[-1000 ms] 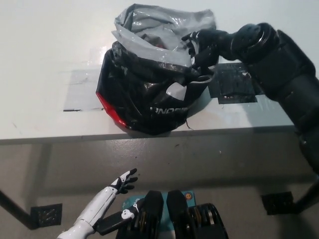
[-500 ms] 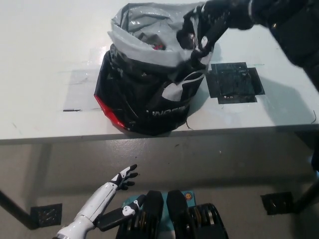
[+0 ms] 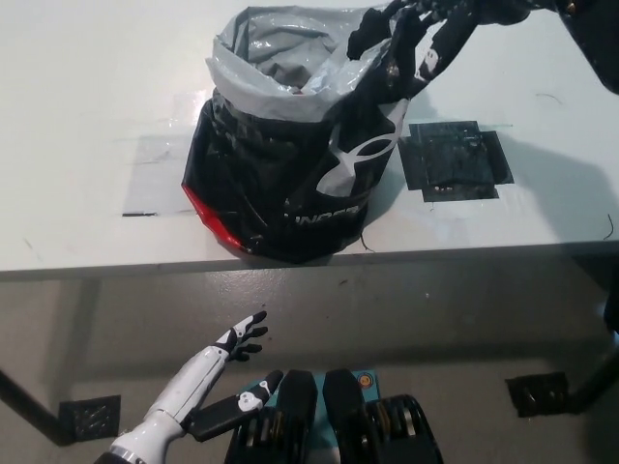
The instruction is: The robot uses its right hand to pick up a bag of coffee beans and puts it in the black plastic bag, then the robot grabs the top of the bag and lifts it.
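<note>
The black plastic bag [image 3: 290,184] stands on the white table [image 3: 87,126], its grey inner lining showing at the open mouth, white print and a red patch on its side. My black right hand [image 3: 426,39] is at the top right, shut on the bag's upper right edge and holding it pulled upward. The coffee bean bag is not visible; the inside of the black bag is hidden. My white left hand [image 3: 237,340] rests below the table's front edge at the lower left, fingers apart and empty.
A black square patch [image 3: 455,159] lies on the table right of the bag. A grey taped rectangle [image 3: 155,174] lies on its left. The table's front edge runs across the middle, with the floor and a dark floor plate [image 3: 537,394] below.
My right hand has risen up and to the right with the bag's rim in it, stretching the bag's right side taller. The left hand has shifted only slightly.
</note>
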You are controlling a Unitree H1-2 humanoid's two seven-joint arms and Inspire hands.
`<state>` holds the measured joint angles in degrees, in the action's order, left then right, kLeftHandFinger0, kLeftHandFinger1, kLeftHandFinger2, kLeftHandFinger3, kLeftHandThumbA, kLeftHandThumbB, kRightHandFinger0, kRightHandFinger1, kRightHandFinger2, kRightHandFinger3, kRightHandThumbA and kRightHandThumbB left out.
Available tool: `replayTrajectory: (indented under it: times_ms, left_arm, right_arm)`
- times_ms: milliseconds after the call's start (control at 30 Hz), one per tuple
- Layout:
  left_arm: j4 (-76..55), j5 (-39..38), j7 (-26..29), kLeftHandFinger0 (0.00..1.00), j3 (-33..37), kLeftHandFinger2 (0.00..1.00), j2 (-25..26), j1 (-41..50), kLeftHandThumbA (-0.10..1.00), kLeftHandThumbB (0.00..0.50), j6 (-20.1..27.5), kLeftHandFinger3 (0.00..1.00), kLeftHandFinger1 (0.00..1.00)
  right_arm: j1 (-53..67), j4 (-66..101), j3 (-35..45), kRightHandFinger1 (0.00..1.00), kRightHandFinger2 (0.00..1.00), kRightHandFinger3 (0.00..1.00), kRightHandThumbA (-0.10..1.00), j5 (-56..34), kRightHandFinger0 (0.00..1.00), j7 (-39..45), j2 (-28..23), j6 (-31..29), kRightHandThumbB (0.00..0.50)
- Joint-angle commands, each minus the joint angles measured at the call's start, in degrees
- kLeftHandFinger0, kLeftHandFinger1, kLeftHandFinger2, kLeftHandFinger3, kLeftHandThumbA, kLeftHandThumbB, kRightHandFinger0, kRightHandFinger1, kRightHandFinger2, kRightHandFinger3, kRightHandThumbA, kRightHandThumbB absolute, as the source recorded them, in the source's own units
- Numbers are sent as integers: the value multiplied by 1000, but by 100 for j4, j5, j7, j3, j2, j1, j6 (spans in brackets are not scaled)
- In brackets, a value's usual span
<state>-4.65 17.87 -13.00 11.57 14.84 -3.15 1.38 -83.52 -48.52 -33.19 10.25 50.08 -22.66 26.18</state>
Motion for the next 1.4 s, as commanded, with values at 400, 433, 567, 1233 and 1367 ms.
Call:
replayTrajectory:
  times_ms: [400, 433, 567, 1233, 1367]
  left_arm:
    - [-73, 102, 55, 826, 6, 907, 90, -35, 681, 129, 125, 1000, 829]
    - [-60, 85, 55, 824, 5, 902, 82, -16, 664, 119, 132, 1000, 826]
    - [-43, -3, 28, 822, -30, 897, 88, 9, 632, 121, 124, 1000, 826]
    - [23, -802, 66, 1000, -494, 1000, -45, -136, 910, 200, 173, 1000, 1000]
    - [214, -1292, -19, 1000, -700, 1000, -115, -490, 1000, 229, 267, 1000, 1000]
  right_arm:
    - [-310, 1316, 481, 1000, 1000, 1000, 1000, 511, 1000, 760, -658, 75, 500]
    - [-248, 1526, 634, 1000, 1000, 1000, 1000, 618, 1000, 742, -720, 75, 493]
    - [-44, 2297, 1148, 1000, 1000, 1000, 1000, 758, 1000, 988, -942, 75, 500]
    - [2753, 8404, 5734, 1000, 1000, 1000, 1000, -1214, 1000, 820, -2344, 75, 416]
    - [4758, 10051, 6405, 1000, 1000, 1000, 1000, -3137, 1000, -1295, -2472, 75, 499]
